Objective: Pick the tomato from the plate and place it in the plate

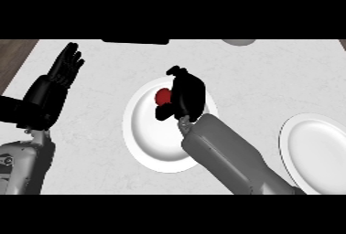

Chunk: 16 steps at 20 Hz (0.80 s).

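A red tomato [162, 95] lies on the upper part of a white plate [152, 146] in the middle of the counter. My right hand [187, 96] hovers over that plate, right against the tomato, fingers curled toward it and the thumb below it; the hand hides part of the tomato. I cannot tell whether the fingers close on it. A second white plate [317, 151] sits at the right edge, with nothing on it. My left hand [64, 68] rests open at the upper left, fingers up.
A dark object [135, 41] lies along the counter's far edge, and a grey round object [238, 42] shows at the top right. Wooden floor [13, 52] shows beyond the counter's left edge.
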### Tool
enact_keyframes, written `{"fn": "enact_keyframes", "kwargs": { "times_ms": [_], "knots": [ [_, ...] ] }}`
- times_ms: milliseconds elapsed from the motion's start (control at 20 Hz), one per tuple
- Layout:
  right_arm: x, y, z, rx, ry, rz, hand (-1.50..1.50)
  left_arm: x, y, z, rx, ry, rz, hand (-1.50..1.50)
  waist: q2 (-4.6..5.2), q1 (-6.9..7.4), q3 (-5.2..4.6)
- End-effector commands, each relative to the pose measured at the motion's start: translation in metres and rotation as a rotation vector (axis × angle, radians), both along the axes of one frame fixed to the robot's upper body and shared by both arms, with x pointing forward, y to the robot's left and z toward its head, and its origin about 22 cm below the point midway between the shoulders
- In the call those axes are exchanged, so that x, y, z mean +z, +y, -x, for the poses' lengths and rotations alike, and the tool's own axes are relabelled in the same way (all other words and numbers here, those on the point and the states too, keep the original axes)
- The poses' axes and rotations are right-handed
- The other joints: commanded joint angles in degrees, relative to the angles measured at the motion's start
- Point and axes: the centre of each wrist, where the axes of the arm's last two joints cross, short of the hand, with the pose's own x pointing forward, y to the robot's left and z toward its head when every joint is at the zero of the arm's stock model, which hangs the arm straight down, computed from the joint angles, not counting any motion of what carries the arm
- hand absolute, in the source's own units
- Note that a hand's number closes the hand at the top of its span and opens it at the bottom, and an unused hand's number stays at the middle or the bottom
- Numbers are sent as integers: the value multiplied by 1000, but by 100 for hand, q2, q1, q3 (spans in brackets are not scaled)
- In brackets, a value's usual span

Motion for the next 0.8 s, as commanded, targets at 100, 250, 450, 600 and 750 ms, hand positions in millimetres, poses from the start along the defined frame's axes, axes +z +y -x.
{"fn": "enact_keyframes", "kwargs": {
  "times_ms": [100, 250, 450, 600, 750],
  "knots": [
    [-21, 0, -8, -37, -49, -198, -150, 9, 5, -5, -28, -15, -21, 0, 28, 75, 3],
    [7, 16, -14, -21, -146, -252, -150, 10, -11, -3, -38, 9, 5, 0, 3, 119, 3],
    [-10, -1, -19, -97, -265, -367, -150, -10, -4, 5, -9, 13, 0, 0, 6, 7, 2],
    [8, 5, -15, -104, -287, -504, -150, 3, -3, 0, -7, -2, -14, 0, -5, -7, 5],
    [19, -1, -16, -106, -318, -563, -150, 3, 16, 6, 30, -3, -13, 0, -50, -187, 2]
  ]
}}
